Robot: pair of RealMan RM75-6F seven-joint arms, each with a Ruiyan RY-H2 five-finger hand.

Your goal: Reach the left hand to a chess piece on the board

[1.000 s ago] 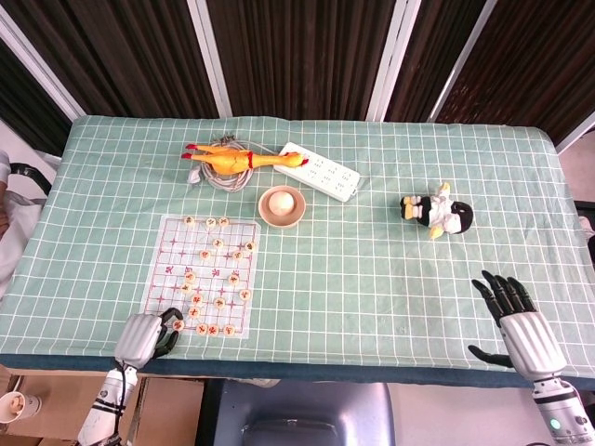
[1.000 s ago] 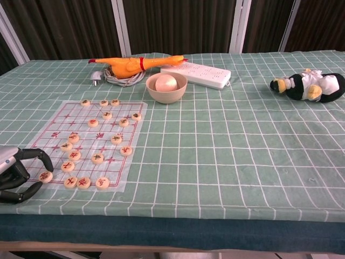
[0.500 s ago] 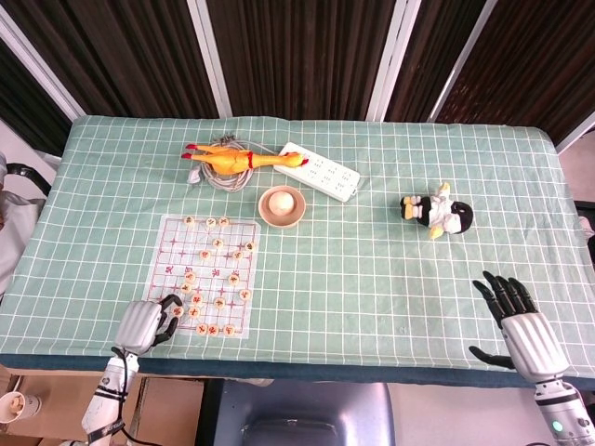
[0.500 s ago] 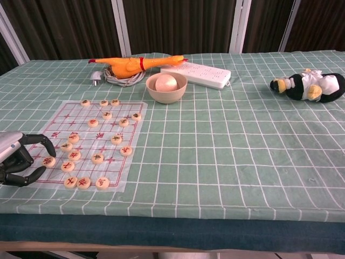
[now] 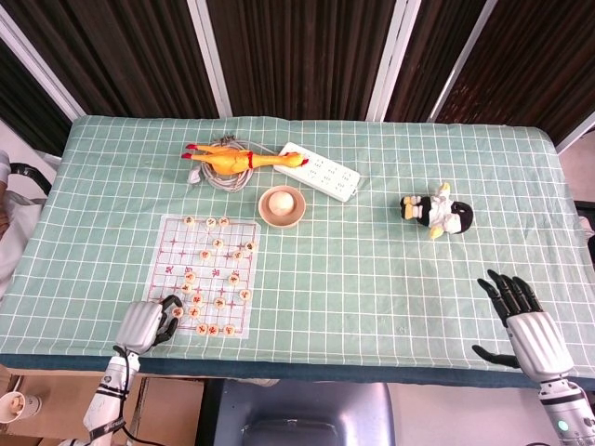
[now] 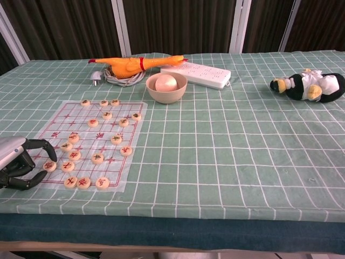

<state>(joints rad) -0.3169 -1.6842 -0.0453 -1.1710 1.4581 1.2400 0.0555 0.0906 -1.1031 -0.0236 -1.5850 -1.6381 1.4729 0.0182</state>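
A clear chess board with red lines lies at the front left, with several round tan pieces on it. My left hand sits at the board's near left corner. Its dark fingers curl over one chess piece, and the thumb lies beside that piece on the near side. The piece appears to rest flat on the board. My right hand hovers at the front right edge of the table, fingers spread and holding nothing. The chest view does not show it.
Behind the board are a rubber chicken on a coiled cable, a white power strip and a bowl with an egg in it. A penguin plush lies at the right.
The left hand moved slightly at the board's corner. The piece at its fingertips shifted farther onto the board with it. The right hand stayed put.
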